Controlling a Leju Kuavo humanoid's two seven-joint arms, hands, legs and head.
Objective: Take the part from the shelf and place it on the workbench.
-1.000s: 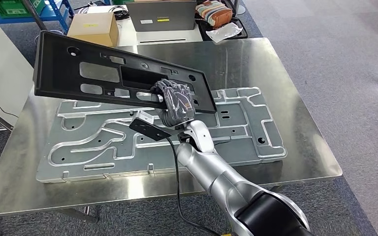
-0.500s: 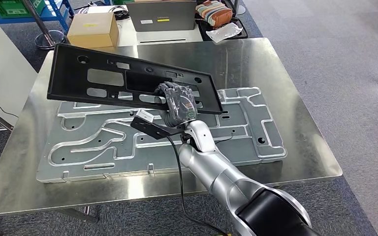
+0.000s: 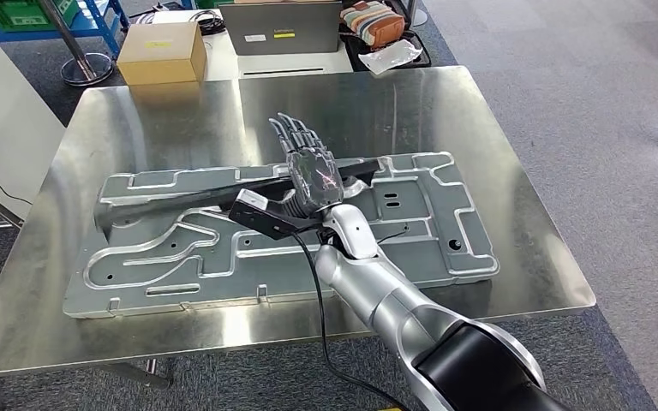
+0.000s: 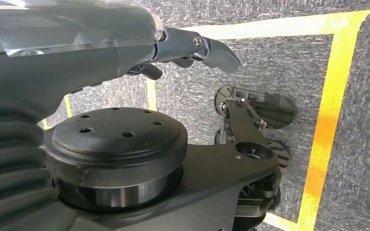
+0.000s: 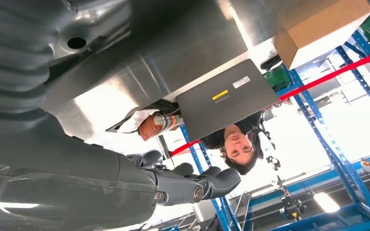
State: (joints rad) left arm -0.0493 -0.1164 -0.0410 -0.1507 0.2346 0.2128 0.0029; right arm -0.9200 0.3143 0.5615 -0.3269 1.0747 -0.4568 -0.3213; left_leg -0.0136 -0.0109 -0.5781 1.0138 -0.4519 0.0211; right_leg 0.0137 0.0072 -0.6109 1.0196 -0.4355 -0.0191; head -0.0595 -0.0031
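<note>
Right hand (image 3: 313, 175), centre of the head view: fingers (image 3: 290, 133) straight and spread, pointing toward the top of the frame, gripping nothing. Palm sits over the long black plastic panel part (image 3: 190, 199); contact between them is hard to judge from this angle, likely just touching at the near end. In the right wrist view the thick grey thumb (image 5: 207, 185) sticks out free, nothing in it.

Black part is low and nearly edge-on, running from the hand toward centre-left of the frame, tipping down onto the large grey machined metal plate with curved grooves (image 3: 428, 214). That plate lies flat on the shiny steel workbench (image 3: 445, 111), which spans most of the frame.

Silver right arm (image 3: 377, 295) enters from lower right, black cable (image 3: 313, 300) hanging beside it.

Left hand (image 4: 125, 53), left wrist view: hangs over grey carpet with yellow tape lines (image 4: 337, 91); whether its fingers are apart or curled, cannot tell.

Beyond the workbench, top of frame: brown cardboard box (image 3: 164, 50) upper left, grey open laptop (image 3: 284, 27) top centre, striped pouch (image 3: 372, 21) just right of it. A person appears behind the laptop in the right wrist view.
</note>
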